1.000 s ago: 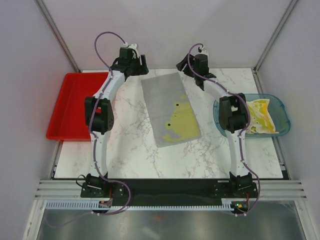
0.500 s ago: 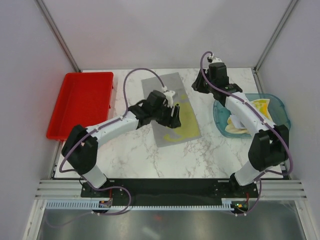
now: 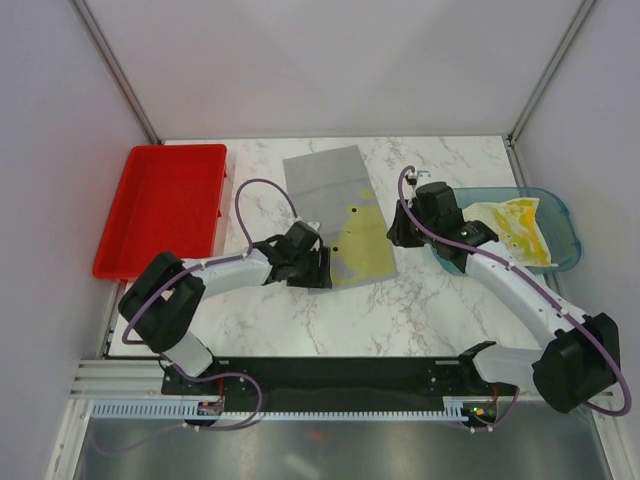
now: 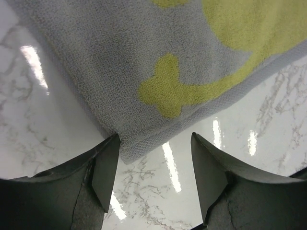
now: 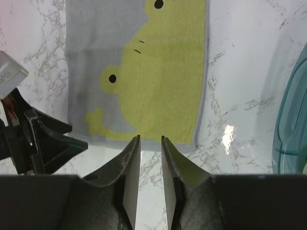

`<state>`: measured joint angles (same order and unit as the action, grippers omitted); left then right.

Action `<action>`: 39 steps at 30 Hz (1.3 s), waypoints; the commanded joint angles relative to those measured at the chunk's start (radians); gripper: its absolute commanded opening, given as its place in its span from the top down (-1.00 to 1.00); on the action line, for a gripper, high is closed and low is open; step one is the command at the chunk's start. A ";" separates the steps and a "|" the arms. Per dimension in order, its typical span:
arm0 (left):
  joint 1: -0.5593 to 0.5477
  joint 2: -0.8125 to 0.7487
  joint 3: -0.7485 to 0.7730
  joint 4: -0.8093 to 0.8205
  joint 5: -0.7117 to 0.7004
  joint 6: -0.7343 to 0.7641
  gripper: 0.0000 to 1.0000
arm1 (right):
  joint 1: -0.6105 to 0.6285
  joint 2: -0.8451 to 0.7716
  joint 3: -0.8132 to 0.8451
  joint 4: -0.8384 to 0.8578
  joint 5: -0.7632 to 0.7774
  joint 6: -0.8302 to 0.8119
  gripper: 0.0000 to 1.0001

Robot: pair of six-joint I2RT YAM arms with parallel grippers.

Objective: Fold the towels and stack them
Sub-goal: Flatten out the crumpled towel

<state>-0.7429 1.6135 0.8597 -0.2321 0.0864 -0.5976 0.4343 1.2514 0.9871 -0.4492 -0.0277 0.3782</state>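
A grey towel (image 3: 335, 215) with a yellow-green frog print lies flat in the middle of the table. My left gripper (image 3: 318, 268) is low at its near left corner. In the left wrist view the jaws (image 4: 153, 163) stand open, with the towel's corner (image 4: 125, 152) just beside the left finger and nothing held. My right gripper (image 3: 400, 232) is at the towel's near right part. In the right wrist view its jaws (image 5: 150, 139) stand a narrow gap apart, empty, their tips in line with the towel's near edge (image 5: 144, 76). A yellow and cream towel (image 3: 515, 225) lies crumpled in the teal bin.
A red tray (image 3: 160, 210) stands at the left edge of the table. The translucent teal bin (image 3: 565, 225) stands at the right, and its rim shows in the right wrist view (image 5: 292, 124). White walls enclose the table.
Both arms have swung from the towel's far side toward its near edge. The left gripper has dropped to the near left corner and the right gripper has come in on the right.
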 commanded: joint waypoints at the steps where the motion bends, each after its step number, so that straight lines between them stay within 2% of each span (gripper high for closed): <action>1: 0.002 -0.050 -0.019 -0.091 -0.195 -0.071 -0.36 | 0.010 -0.058 -0.040 0.004 0.003 -0.013 0.37; 2: 0.005 -0.061 -0.018 -0.160 -0.235 -0.094 -0.35 | 0.014 -0.061 -0.048 0.006 -0.001 -0.015 0.37; 5: 0.051 -0.122 -0.039 -0.213 -0.304 -0.105 -0.35 | 0.034 -0.070 -0.090 0.029 -0.018 -0.027 0.37; 8: 0.083 -0.236 -0.067 -0.199 -0.281 -0.067 -0.38 | 0.061 -0.063 -0.129 0.059 -0.047 -0.064 0.38; 10: 0.083 -0.314 -0.065 -0.167 -0.214 -0.027 -0.46 | 0.105 -0.050 -0.143 0.073 -0.026 -0.097 0.38; 13: 0.085 -0.357 -0.048 -0.196 -0.169 -0.031 -0.51 | 0.174 -0.014 -0.145 0.083 -0.026 -0.134 0.35; 16: 0.109 -0.363 -0.079 -0.201 -0.091 -0.121 -0.51 | 0.242 0.034 -0.136 0.066 0.055 -0.144 0.23; 18: 0.122 -0.357 -0.132 -0.165 -0.051 -0.152 -0.46 | 0.262 0.086 -0.131 0.058 0.118 -0.092 0.21; 25: 0.123 -0.322 -0.251 -0.153 -0.059 -0.176 -0.43 | 0.262 0.187 -0.148 0.040 0.227 0.197 0.14; 26: 0.123 -0.317 -0.270 -0.015 -0.065 -0.180 -0.33 | 0.262 0.186 -0.157 0.041 0.244 0.218 0.10; 28: 0.125 -0.310 -0.284 0.016 -0.060 -0.188 -0.32 | 0.262 0.186 -0.180 0.058 0.271 0.255 0.06; 32: 0.123 -0.270 -0.286 0.037 -0.057 -0.188 -0.25 | 0.262 0.197 -0.222 0.130 0.219 0.280 -0.01; 39: 0.131 -0.250 -0.284 0.033 -0.083 -0.183 -0.25 | 0.258 0.206 -0.287 0.217 0.181 0.281 0.10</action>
<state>-0.6224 1.3376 0.5861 -0.2184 0.0307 -0.7521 0.6964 1.4544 0.7250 -0.3126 0.1734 0.6346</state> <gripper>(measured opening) 0.622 0.462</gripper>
